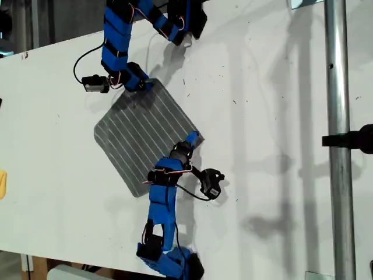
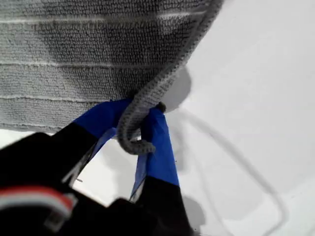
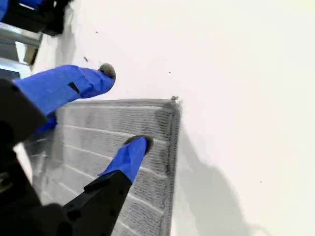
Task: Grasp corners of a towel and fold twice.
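The towel (image 1: 143, 137) lay flat on the white table (image 1: 262, 116), left of centre in the exterior view and turned like a diamond, with one corner pointing to the top of that view. It was thin and dark grey, roughly square, with fine white stripes running parallel across it. A narrow hem ran round its slightly rounded corners. In the first wrist view its weave (image 2: 88, 54) looked like fine ribbed terry.

At the towel's upper corner (image 1: 150, 83) in the exterior view, my first gripper (image 1: 145, 86) was down at the cloth. In the first wrist view its blue jaws were clamped on that corner, and the hem (image 2: 135, 125) curled down between them and was bunched.

Further to the exterior view's right, my second gripper (image 1: 192, 140) was at the towel's right-hand corner (image 1: 197, 135). In the second wrist view its jaws (image 3: 125, 105) stood apart. One fingertip (image 3: 140, 143) hovered above the striped cloth just inside the hem, and the other (image 3: 106, 71) was over bare table beyond the edge.

Well apart, near the exterior view's right side, a metal pole (image 1: 338, 116) ran level across the table.
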`<state>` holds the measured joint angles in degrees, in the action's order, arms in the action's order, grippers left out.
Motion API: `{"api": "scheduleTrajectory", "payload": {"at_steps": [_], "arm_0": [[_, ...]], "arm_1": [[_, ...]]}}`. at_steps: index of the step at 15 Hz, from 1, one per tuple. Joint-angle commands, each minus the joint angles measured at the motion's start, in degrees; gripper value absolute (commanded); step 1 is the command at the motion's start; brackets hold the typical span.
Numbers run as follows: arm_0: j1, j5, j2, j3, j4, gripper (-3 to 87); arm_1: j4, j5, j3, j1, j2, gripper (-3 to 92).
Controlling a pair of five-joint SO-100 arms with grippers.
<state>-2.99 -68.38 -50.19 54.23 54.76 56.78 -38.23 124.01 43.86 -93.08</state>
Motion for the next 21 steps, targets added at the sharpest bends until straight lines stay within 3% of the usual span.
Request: {"api": "scheduleTrajectory", "payload": {"at_steps": [1, 4, 8, 10, 12, 18, 21], "arm_0": [[-2.46, -0.88, 0.00, -4.04, -1.85, 19.2], [-3.78, -1.05, -1.23, -4.39, -2.02, 7.7], [-4.31, -2.90, 1.93, -4.39, -5.01, 12.3], [-4.04, -3.25, 3.52, -4.31, -9.67, 9.2], [-3.34, -5.01, 7.29, -6.33, -11.95, -2.8], [-3.78, -13.01, 9.05, -7.29, -1.14, -2.7], [-1.76, -14.59, 8.00, -6.06, 7.73, -2.5]], "arm_1": [[-1.14, -1.05, -2.64, -1.41, -0.18, -0.2], [-1.67, -1.49, -2.64, -1.93, -0.18, -0.2], [-1.67, -1.49, -2.72, -2.02, -0.35, -0.2], [-1.85, -1.76, -2.72, -2.11, -0.18, -0.2], [-1.76, -1.76, -2.81, -2.20, -0.35, -0.2], [-1.41, -2.81, -4.31, -3.60, -0.09, -0.2], [-0.18, -8.96, -4.22, -10.72, 0.09, -0.2]]}}
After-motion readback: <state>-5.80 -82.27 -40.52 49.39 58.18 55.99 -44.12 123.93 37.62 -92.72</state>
